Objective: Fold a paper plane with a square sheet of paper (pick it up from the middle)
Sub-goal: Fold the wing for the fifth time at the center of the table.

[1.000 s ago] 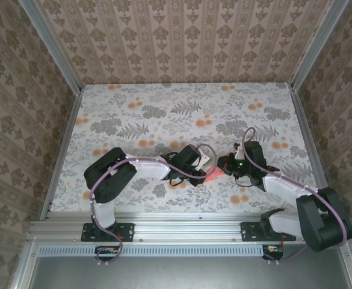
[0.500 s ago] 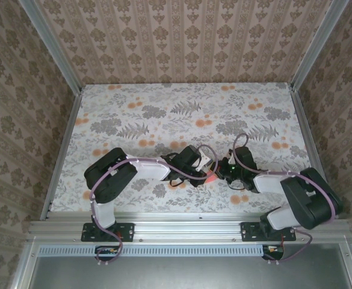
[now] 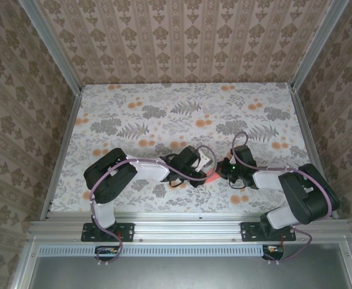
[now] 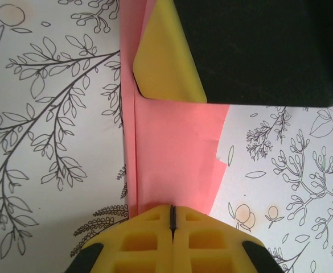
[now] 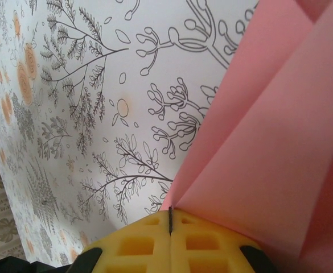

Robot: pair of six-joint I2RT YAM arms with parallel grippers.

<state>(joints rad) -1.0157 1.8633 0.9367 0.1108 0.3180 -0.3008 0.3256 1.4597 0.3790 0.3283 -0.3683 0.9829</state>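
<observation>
Low in the middle of the overhead view, the left pincer (image 3: pixel 204 171) and right pincer (image 3: pixel 222 173) meet tip to tip over the flower-printed tabletop (image 3: pixel 163 102). A sliver of the salmon-pink sheet of paper (image 3: pixel 212 178) shows between them.

At the bottom centre of the left wrist view, the left pincer (image 4: pixel 172 213) is fully closed, its yellow fingers (image 4: pixel 146 239) meeting along a thin seam. The sheet of paper (image 4: pixel 175 148), folded into a narrow layered strip, lies flat on the tabletop (image 4: pixel 52 114) and runs from those tips to the top edge. One yellow finger of the right pincer (image 4: pixel 166 57) rests on the strip at upper centre.

At the bottom of the right wrist view, the right pincer (image 5: pixel 169 219) is likewise closed. The sheet of paper (image 5: pixel 268 142) fans out in creased layers across the right side, its edge reaching the seam. Whether either pincer nips a layer or merely presses on it, I cannot tell.
</observation>
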